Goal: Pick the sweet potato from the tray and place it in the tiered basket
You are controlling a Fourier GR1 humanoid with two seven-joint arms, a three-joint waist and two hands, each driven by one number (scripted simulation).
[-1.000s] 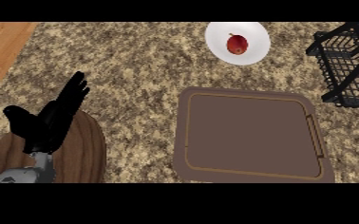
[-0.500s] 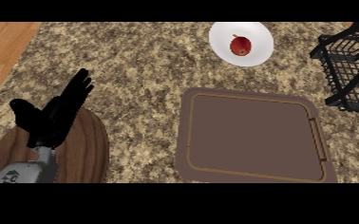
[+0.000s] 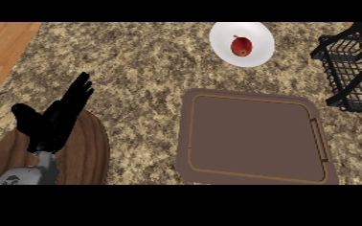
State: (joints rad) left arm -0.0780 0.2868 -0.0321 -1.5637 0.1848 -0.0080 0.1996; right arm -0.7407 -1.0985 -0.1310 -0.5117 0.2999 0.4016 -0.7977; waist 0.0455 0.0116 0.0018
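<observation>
Left hand open; plate holds red fruit.

The left hand has risen slightly, the whole view sliding a little rightward

My left hand is black; the counter is speckled beige-brown — the tray plain brown, the plate white, the basket black wire.
</observation>
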